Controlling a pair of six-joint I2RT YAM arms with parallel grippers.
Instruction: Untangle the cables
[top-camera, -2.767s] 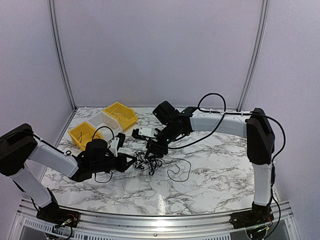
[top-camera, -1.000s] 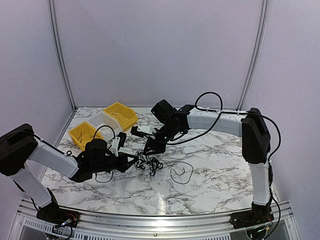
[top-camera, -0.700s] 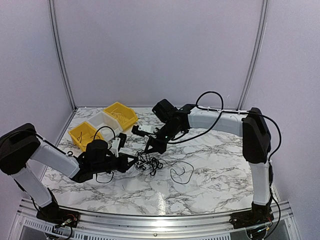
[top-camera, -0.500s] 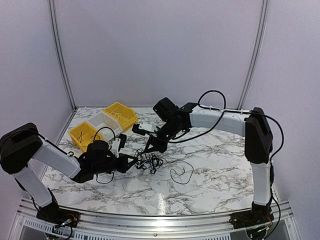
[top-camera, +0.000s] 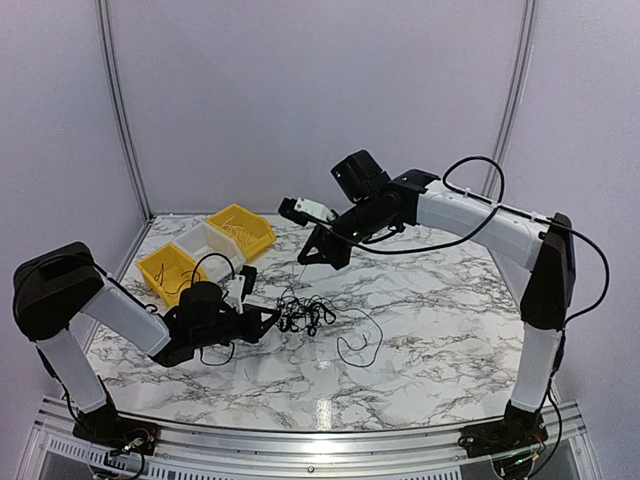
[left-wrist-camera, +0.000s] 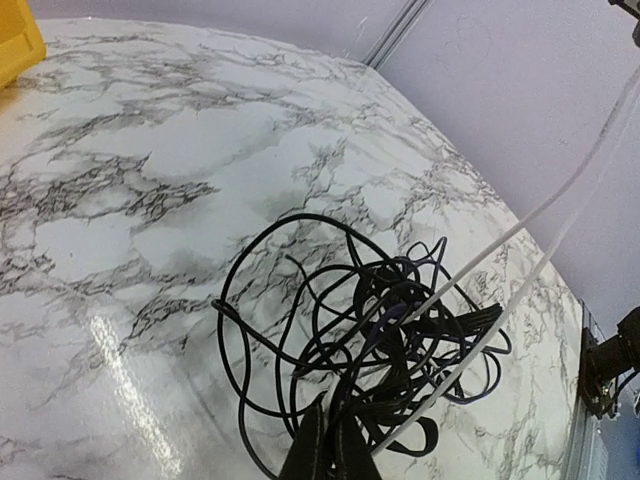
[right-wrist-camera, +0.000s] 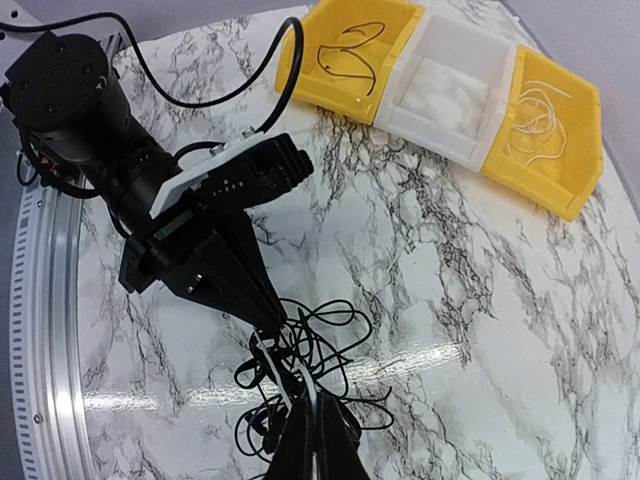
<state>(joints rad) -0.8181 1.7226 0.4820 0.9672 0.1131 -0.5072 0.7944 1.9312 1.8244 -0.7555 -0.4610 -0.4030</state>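
The cables (top-camera: 300, 316) lie as a black tangled clump on the marble table (top-camera: 440, 330). My left gripper (top-camera: 264, 320) is low at the clump's left side, shut on black strands (left-wrist-camera: 380, 340); its fingertips (left-wrist-camera: 312, 450) pinch them at the near edge. My right gripper (top-camera: 305, 261) hangs well above the clump, shut on a thin white cable (left-wrist-camera: 540, 215) that runs taut down into the tangle. In the right wrist view its closed tips (right-wrist-camera: 318, 425) grip that white strand above the clump (right-wrist-camera: 310, 345), with the left gripper (right-wrist-camera: 262, 312) beside it.
One loose black cable (top-camera: 378, 335) lies curled on the table right of the clump. Three bins stand at the back left: yellow (top-camera: 243, 230) with pale wires, white (top-camera: 210, 245), yellow (top-camera: 165, 268) with a black wire. The left arm's own thick cable (right-wrist-camera: 200, 95) loops nearby.
My right gripper has closed on the white cable and risen up and away from the clump, drawing the strand taut. The left gripper has kept its hold, shifting slightly right.
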